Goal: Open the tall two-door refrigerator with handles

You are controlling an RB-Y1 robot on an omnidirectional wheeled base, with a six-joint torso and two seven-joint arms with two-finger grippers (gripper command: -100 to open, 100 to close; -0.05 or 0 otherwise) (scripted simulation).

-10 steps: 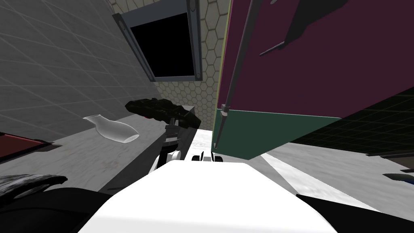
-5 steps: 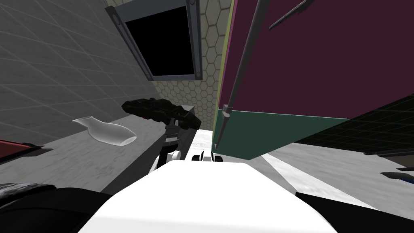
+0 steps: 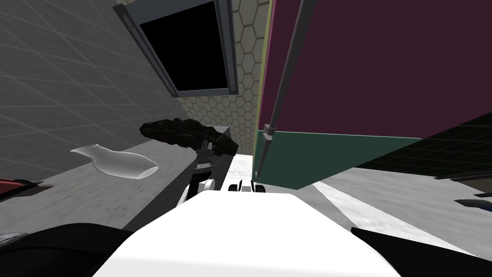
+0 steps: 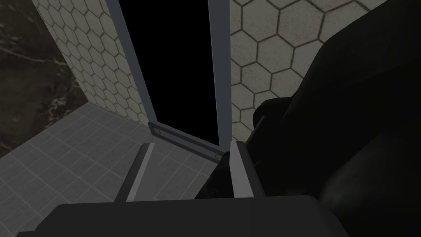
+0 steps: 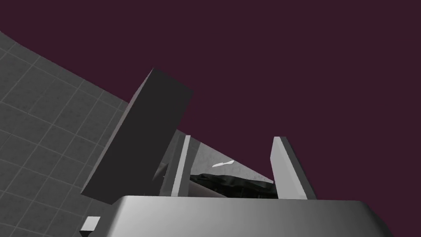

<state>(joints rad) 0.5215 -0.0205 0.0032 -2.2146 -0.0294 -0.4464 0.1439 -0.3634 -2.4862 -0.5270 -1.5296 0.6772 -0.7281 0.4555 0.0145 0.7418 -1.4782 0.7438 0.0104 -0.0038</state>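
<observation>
**A:** Where is the refrigerator [image 3: 384,96]?

**B:** Just past the far end of the surface [image 3: 72,202], close in front of me. It has a maroon upper door [image 3: 365,57] with a green panel [image 3: 312,158] below it. A long dark handle [image 3: 284,72] runs along the maroon door's edge nearest the surface. A shorter handle [image 3: 260,156] carries on down the green panel.

**A:** And the right hand [image 5: 232,140]?

**B:** Its fingers are spread and hold nothing, right up at the maroon door. A dark grey block [image 5: 139,135] standing off that door lies just beside one finger, outside the gap. I cannot tell whether they touch.

**A:** The left hand [image 4: 189,144]?

**B:** Its fingers are apart too, and empty. It is beside the black lump [image 3: 187,133] at the surface's far end.

**A:** Anything else on the surface?

**B:** A clear vase [image 3: 115,162], standing upright about midway along, well apart from the lump.
</observation>
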